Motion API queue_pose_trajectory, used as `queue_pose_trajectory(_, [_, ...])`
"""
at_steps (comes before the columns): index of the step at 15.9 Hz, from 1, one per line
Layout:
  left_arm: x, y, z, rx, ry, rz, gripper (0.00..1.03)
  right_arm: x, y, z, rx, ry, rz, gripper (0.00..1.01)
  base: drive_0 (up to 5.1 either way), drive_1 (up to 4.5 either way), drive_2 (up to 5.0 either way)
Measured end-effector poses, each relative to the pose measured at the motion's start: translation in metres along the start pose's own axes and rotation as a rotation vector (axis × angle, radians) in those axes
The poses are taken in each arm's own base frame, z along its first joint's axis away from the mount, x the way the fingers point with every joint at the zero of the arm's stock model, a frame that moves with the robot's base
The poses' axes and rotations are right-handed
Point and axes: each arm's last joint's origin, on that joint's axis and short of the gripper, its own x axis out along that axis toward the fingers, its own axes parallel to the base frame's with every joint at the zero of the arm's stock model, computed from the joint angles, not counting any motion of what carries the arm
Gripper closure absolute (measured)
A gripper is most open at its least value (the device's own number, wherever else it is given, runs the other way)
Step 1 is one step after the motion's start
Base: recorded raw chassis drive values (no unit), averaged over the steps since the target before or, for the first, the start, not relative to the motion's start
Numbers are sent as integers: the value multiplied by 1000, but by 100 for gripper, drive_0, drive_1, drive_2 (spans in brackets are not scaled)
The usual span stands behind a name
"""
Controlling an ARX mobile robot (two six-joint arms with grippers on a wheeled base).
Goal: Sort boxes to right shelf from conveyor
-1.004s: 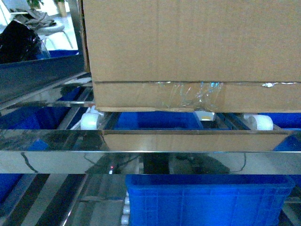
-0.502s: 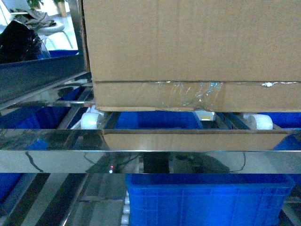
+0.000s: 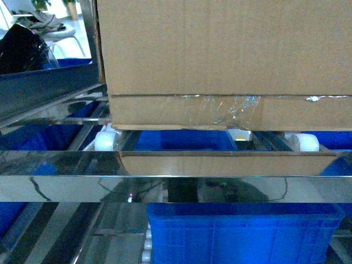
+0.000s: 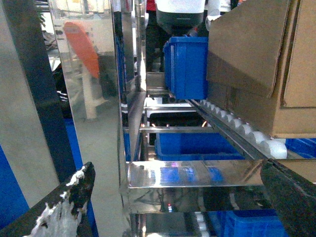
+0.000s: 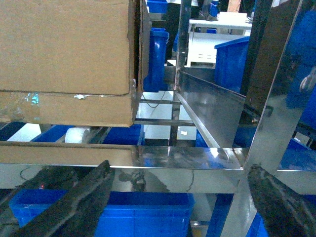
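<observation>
While the carton [image 3: 225,60] sits on the shelf's [image 3: 165,165] white rollers [image 3: 105,141] (clear tape crinkled along its seam), blue bins [image 3: 236,231] crowd the level below. Corrugated brown meets mirror-bright steel rails. Both claws, left [image 4: 177,197] and right [image 5: 182,197], are spread wide, gripping nothing.

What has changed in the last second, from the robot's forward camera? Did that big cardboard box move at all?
Nothing visibly changed. The cardboard box sits on the white rollers of the steel shelf in the same place as a second ago, and the blue bin below has not shifted.
</observation>
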Motion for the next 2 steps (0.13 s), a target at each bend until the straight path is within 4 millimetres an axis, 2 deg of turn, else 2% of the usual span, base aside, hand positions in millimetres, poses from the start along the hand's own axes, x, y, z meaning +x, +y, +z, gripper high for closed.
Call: queue_pose_trajectory(2, [0, 0, 0, 0, 0, 0, 5, 0, 0, 0, 0, 0, 0, 2, 0, 0, 0])
